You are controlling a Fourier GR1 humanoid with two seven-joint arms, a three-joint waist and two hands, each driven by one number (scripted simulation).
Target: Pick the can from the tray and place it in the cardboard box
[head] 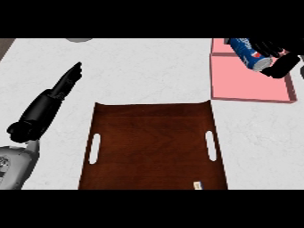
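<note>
Brown wooden tray (153, 147): middle of white counter (147, 71), two slot handles. Pink box (249, 84): beyond the tray's far right corner. Blue can (249, 54): tilted above the box, right hand (279, 60) curled round it. Left hand (65, 84): left of the tray, fingers straight, holding nothing.

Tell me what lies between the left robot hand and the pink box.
In the head view, only bare white counter lies between the left robot hand and the pink box; the brown tray sits nearer, below that stretch.
</note>
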